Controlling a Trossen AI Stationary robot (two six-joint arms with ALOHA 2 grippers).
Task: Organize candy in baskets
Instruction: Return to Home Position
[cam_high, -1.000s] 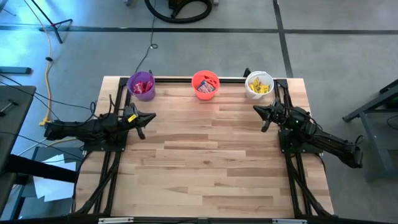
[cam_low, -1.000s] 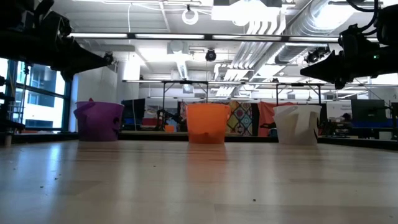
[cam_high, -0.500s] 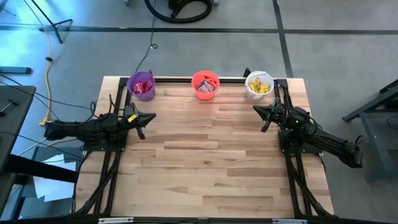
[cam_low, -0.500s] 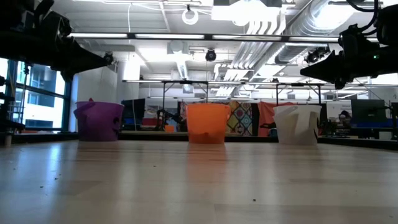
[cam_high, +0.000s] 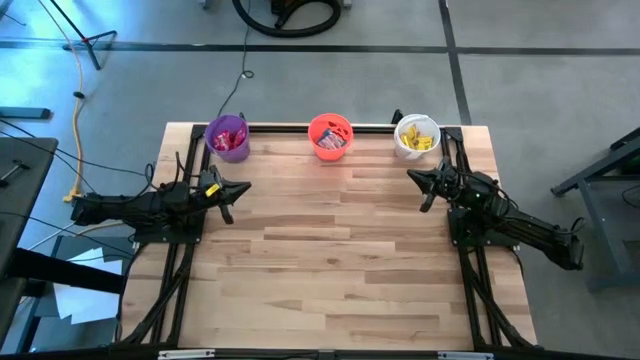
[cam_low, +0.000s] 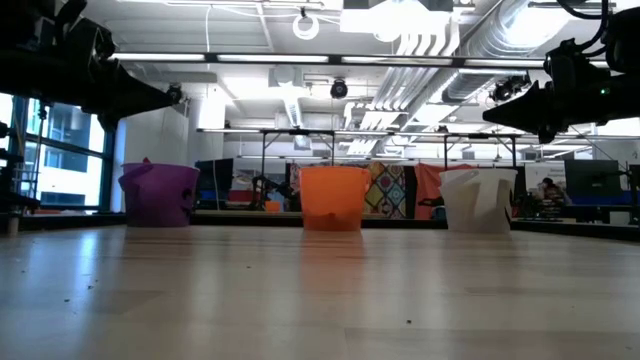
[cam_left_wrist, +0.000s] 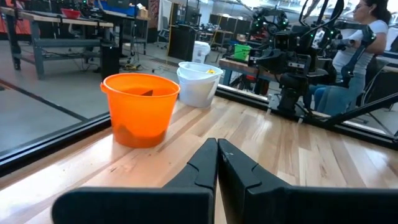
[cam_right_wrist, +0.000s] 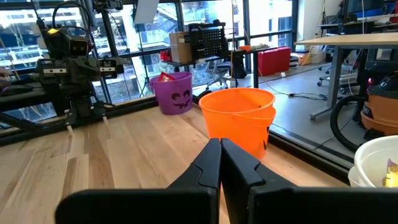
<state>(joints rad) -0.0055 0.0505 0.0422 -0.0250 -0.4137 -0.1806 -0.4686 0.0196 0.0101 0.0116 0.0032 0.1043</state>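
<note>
Candy (cam_high: 420, 141) inside buckets (cam_high: 312, 131) | left gripper (cam_high: 245, 187) closed, empty, apart | right gripper (cam_high: 411, 178) closed, empty, apart

Three small round plastic buckets of like size stand upright in a row along the far edge of the wooden table (cam_high: 330, 250), spaced well apart. The purple bucket (cam_low: 160, 195) is at the left end; it has a face mark on its wall. Inside it are red packets (cam_high: 229, 140), one of them poking above the rim. The orange bucket (cam_low: 334, 198) stands in the middle and holds blue and silver packets low inside. The white bucket (cam_low: 478, 200) is at the right end, with yellow packets (cam_high: 420, 140) filling it close to the rim.
</note>
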